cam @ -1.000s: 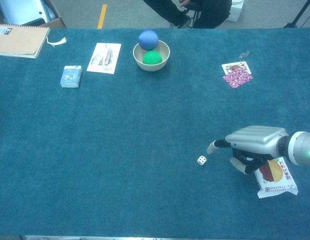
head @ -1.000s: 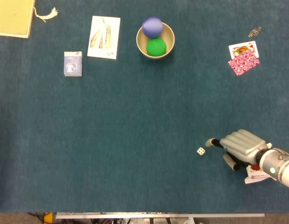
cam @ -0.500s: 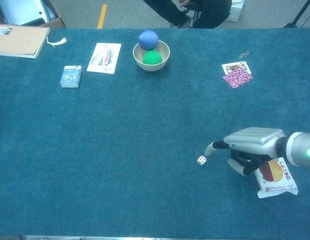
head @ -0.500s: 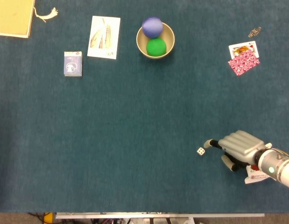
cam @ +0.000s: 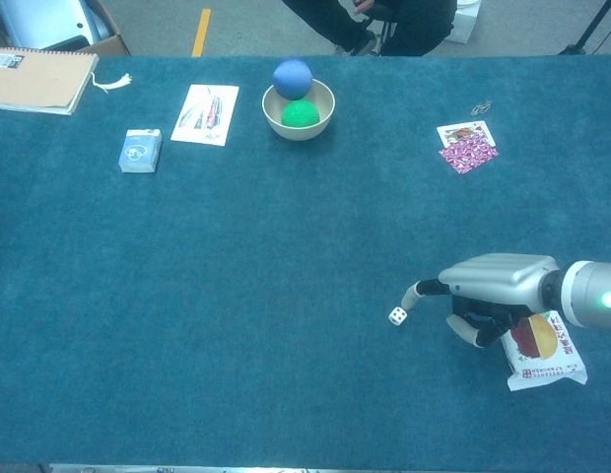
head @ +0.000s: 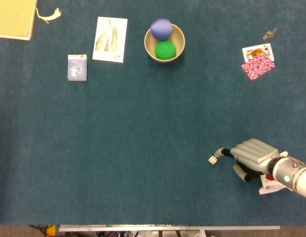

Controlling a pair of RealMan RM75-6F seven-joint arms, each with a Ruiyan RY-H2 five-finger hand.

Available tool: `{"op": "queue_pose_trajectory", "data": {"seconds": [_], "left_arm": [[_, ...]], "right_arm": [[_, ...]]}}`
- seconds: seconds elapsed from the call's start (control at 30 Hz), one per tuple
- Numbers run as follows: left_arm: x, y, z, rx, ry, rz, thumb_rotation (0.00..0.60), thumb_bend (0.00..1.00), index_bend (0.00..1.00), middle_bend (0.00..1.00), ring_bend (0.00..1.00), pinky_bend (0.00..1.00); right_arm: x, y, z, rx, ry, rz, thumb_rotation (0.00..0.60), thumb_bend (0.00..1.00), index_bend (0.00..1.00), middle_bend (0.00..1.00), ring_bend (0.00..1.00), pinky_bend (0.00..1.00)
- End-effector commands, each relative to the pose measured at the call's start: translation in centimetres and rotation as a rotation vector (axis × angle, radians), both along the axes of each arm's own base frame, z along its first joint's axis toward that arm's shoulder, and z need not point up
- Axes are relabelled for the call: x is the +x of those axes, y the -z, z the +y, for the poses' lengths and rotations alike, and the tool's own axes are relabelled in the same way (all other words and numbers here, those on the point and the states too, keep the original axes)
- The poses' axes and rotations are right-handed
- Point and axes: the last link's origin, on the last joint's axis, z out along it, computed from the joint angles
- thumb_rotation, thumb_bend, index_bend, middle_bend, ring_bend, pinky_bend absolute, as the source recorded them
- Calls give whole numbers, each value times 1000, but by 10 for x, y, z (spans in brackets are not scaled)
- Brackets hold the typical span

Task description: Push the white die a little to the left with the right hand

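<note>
The white die [head: 212, 159] [cam: 397, 315] lies on the blue table cloth at the lower right. My right hand [head: 251, 156] [cam: 488, 291] sits just to the right of it, palm down, with one finger stretched out toward the die. That fingertip [head: 218, 151] [cam: 409, 297] is right beside the die, at or nearly at its upper right edge. The other fingers are curled under the palm and hold nothing. Only a fingertip of my left hand shows, at the left edge of the head view.
A snack packet [cam: 540, 351] lies under my right wrist. Playing cards [head: 258, 61] and a clip [head: 269, 33] lie at the far right. A bowl [head: 178, 35] with a blue and a green ball, a leaflet [head: 111, 39], a small box [head: 77, 67] and a notebook [head: 14, 18] sit at the back.
My right hand has crept left and slightly toward the front edge, bringing the outstretched finger close to the die. The die has barely moved.
</note>
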Motion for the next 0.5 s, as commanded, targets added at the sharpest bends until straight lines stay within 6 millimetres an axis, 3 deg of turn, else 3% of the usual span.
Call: {"op": "queue_pose_trajectory", "data": {"seconds": [0.03,0.5], "left_arm": [[0,0,0,1,0,-1,600,20,401,162,81,292],[0,0,0,1,-3,-1,600,21,401,162,82,292]], "right_arm": [[0,0,0,3,1,-3,600,652,177,903,973,1000],[5,1,3,33,23,-36,600,652,177,903,973,1000]]}}
